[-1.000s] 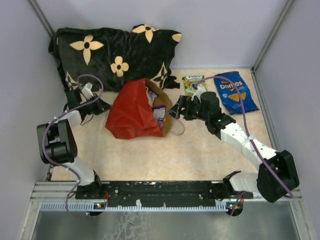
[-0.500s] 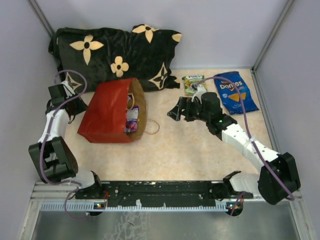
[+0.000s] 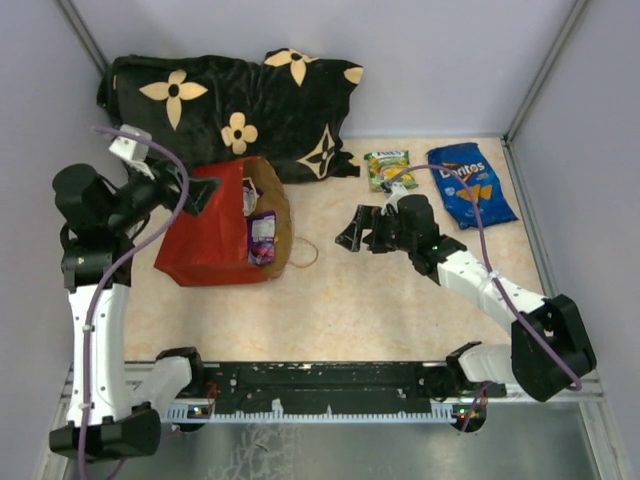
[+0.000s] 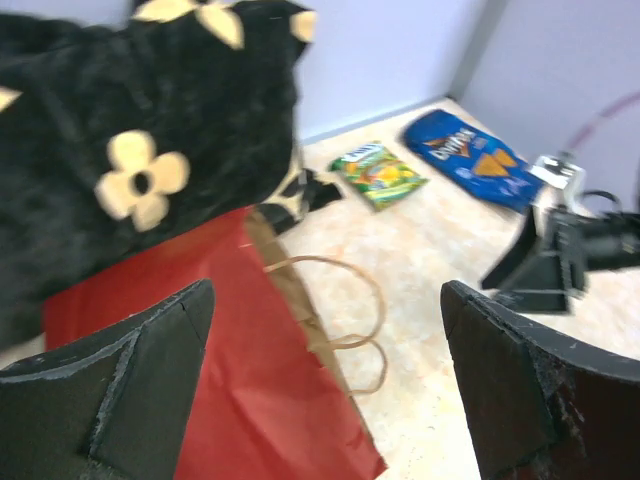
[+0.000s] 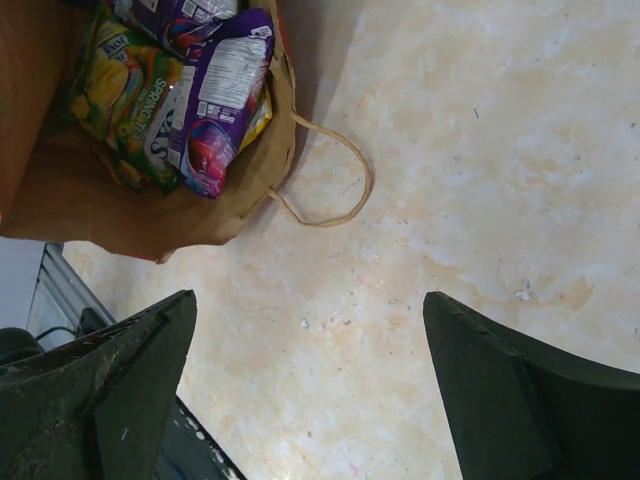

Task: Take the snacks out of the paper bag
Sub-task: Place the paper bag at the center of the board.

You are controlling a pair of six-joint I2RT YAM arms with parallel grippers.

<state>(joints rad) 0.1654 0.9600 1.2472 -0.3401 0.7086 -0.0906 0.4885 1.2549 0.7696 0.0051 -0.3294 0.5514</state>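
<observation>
The red paper bag (image 3: 212,238) lies on its side, its brown-lined mouth facing right. Snacks show in the mouth: a purple packet (image 3: 263,238) (image 5: 222,95) and a green-yellow pouch (image 5: 125,90). A green candy pouch (image 3: 387,168) (image 4: 378,175) and the blue Doritos bag (image 3: 470,183) (image 4: 468,158) lie on the table at the back right. My left gripper (image 3: 198,190) (image 4: 325,310) hangs open above the bag's back edge, holding nothing. My right gripper (image 3: 350,230) (image 5: 308,300) stands open low over bare table, right of the bag's mouth and cord handles (image 5: 330,190).
A black flower-patterned pillow (image 3: 230,110) (image 4: 120,140) lies along the back wall, just behind the bag. Grey walls close in the table on the left, back and right. The black rail (image 3: 320,378) with the arm bases runs along the near edge.
The left gripper opened and let go of the bag after pulling it leftward, then rose up. The bag now rests flatter on its side. The right gripper barely moved.
</observation>
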